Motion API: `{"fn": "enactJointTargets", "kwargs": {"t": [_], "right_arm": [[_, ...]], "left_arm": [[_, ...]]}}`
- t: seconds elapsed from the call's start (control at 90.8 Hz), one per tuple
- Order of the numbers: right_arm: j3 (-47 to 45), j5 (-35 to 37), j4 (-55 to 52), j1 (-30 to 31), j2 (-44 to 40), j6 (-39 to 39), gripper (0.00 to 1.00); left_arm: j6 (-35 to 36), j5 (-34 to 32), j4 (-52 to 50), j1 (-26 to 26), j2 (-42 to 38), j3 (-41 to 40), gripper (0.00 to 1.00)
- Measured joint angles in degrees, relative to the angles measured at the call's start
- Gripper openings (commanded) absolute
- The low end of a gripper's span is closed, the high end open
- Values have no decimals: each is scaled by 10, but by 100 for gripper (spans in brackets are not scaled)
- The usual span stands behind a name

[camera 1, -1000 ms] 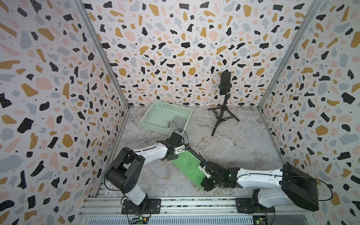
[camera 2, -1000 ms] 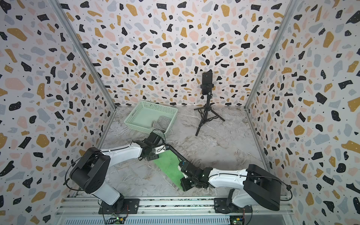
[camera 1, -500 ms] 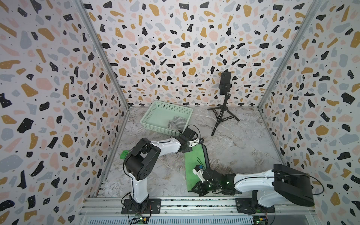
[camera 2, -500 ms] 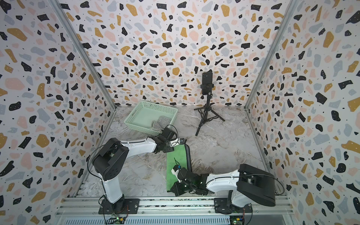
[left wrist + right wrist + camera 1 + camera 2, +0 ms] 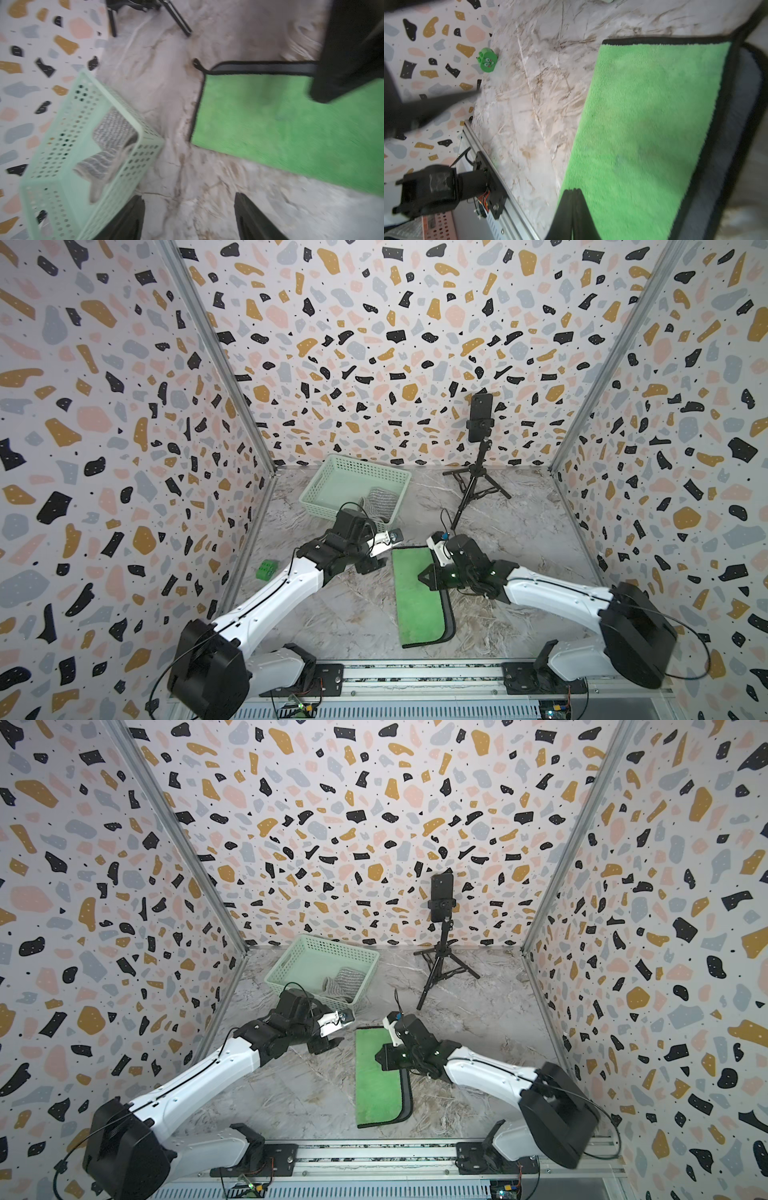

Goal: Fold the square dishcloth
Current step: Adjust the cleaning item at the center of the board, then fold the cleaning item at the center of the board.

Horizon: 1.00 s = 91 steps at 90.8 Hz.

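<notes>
The square dishcloth [image 5: 419,605] [image 5: 378,1085] lies flat on the marble table, folded in half into a long green strip with black edging. A band of its grey underside shows along the right edge [image 5: 724,145]. My right gripper [image 5: 422,576] [image 5: 379,1056] [image 5: 573,190] is shut, with nothing between its fingers. It hovers low over the middle of the cloth [image 5: 643,124]. My left gripper [image 5: 372,563] [image 5: 328,1043] [image 5: 189,197] is open over bare marble, just left of the cloth's far end [image 5: 270,116].
A mint basket [image 5: 332,485] [image 5: 133,124] holding a grey cloth stands behind the left gripper. A phone on a black tripod [image 5: 478,472] stands at the back. A small green toy block [image 5: 266,570] [image 5: 488,61] sits by the left wall.
The cloth has swung from a diagonal to lie straight, front to back. The left gripper has drawn back from its far end. The right gripper has moved from the near end to the middle.
</notes>
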Motion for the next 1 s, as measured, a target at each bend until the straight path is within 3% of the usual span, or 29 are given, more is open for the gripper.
{"fn": "enactJointTargets", "kwargs": {"t": [0.198, 0.385, 0.683, 0.815, 1.002], "right_arm": [[104, -8, 2, -36, 179, -45, 3], [97, -16, 27, -68, 212, -59, 1], [48, -16, 126, -77, 211, -40, 0], [35, -9, 150, -76, 208, -35, 2], [26, 9, 161, -75, 202, -35, 3]], "left_arm": [[-5, 20, -82, -130, -82, -88, 58], [-21, 19, -87, -223, -81, -101, 56], [-50, -9, -7, -325, 88, -82, 51], [-58, -22, 16, -338, 150, -46, 50], [-59, -41, 34, -346, 205, -18, 40]]}}
